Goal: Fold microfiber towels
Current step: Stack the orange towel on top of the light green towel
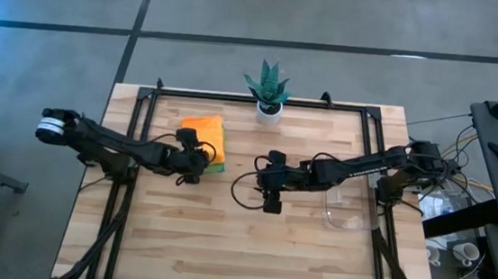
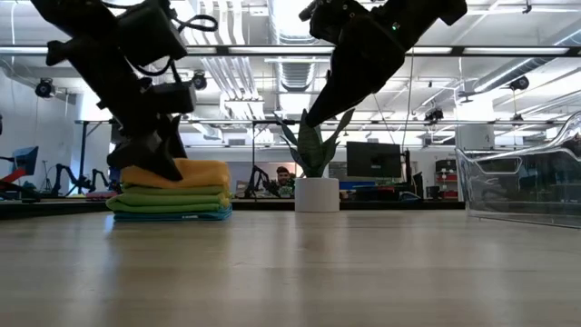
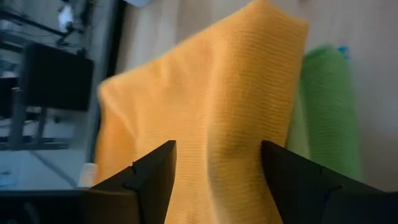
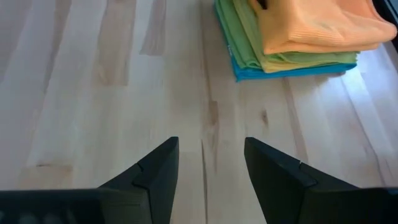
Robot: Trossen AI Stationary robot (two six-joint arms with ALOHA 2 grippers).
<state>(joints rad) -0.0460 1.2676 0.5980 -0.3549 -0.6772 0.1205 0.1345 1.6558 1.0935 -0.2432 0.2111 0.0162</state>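
Folded microfiber towels lie in one stack (image 1: 205, 140) at the table's far left: an orange towel (image 3: 205, 93) on top, green ones (image 2: 172, 195) under it, a blue one (image 4: 292, 71) at the bottom. My left gripper (image 3: 217, 149) stands open at the stack's near edge (image 1: 194, 164), its fingers spread over the orange towel's top. My right gripper (image 1: 271, 200) hangs open above bare table to the right of the stack, with nothing between its fingers (image 4: 210, 146). My left gripper slants down from the table's left over the orange towel's top face (image 3: 217, 124), one open finger on either side of that patch. I cannot tell whether the fingers touch the cloth.
A small potted plant (image 1: 268, 92) stands at the far edge, mid-table. A clear plastic tray (image 1: 347, 211) sits at the right, under the right arm. The near half of the wooden table (image 1: 222, 246) is bare wood.
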